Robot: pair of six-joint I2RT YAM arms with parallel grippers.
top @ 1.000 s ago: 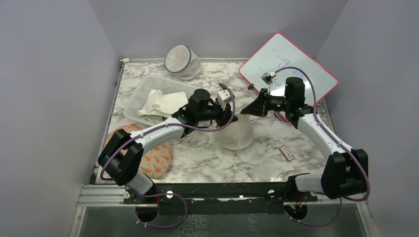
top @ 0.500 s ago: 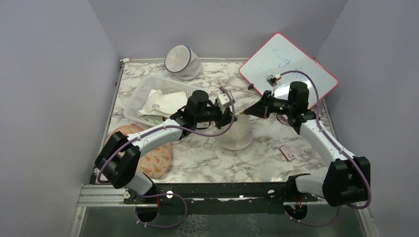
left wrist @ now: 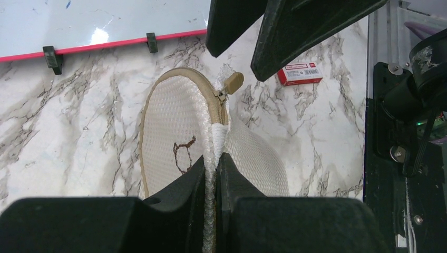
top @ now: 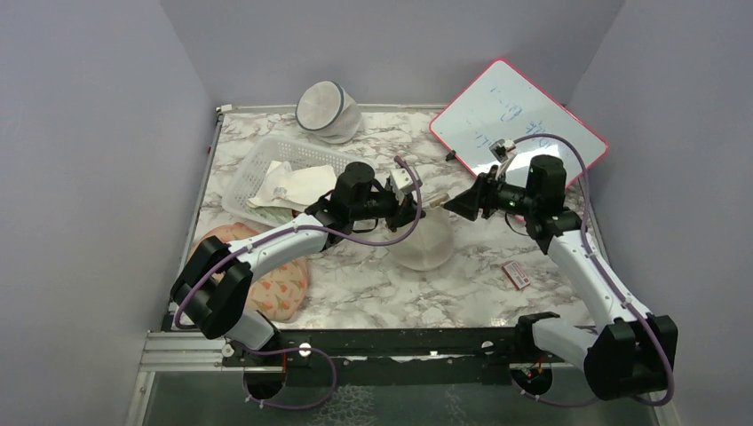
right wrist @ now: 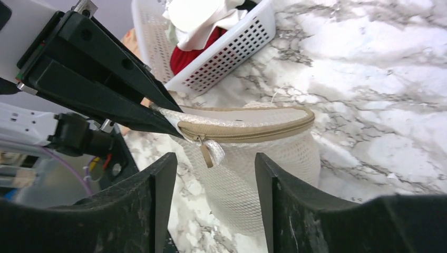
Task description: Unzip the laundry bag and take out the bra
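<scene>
My left gripper (left wrist: pixel 213 158) clamped on the laundry bag's (top: pixel 426 244) mesh rim at its 11 o'clock, bag mid-table, my right gripper (right wrist: pixel 213 158) spread open at 1 o'clock, facing the zipper pull (right wrist: pixel 209 153), holding nothing

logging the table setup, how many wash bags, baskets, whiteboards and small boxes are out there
round wash bags: 2, cream-beige padded bag, white mesh bag with grey-blue rim
white plastic lattice basket: 1
pink-rimmed whiteboard: 1
small red-and-white box: 1
total: 5
</scene>
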